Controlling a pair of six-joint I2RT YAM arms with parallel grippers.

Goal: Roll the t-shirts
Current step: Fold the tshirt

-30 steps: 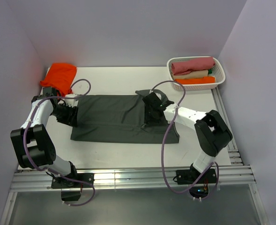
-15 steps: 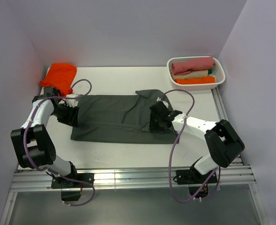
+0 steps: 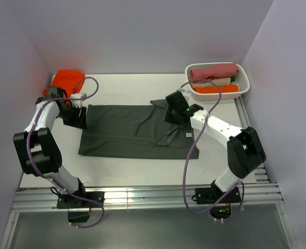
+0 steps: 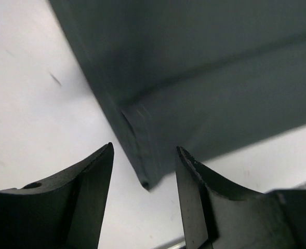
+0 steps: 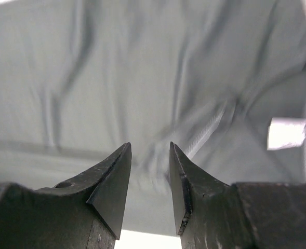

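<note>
- The right gripper (image 5: 150,147) has moved off the near right part of the dark grey t-shirt (image 3: 127,129). It now hangs over the shirt's far right end, by the neck.
- Its jaws are partly apart with nothing between them. Wrinkled grey cloth lies beneath, and the white neck label (image 5: 285,133) is off to one side.
- The left gripper (image 4: 144,150) has shifted a little toward the far side along the shirt's left edge. Its jaws are wide apart and hold nothing. A corner of the folded hem lies between the tips, over the bare desk (image 3: 127,88).
- The grey shirt stays spread flat mid-desk, and its near right corner is still where it was.
- The orange t-shirt (image 3: 68,80) remains bunched at the far left corner.
- The white basket (image 3: 244,78) of rolled shirts is unchanged at far right.
</note>
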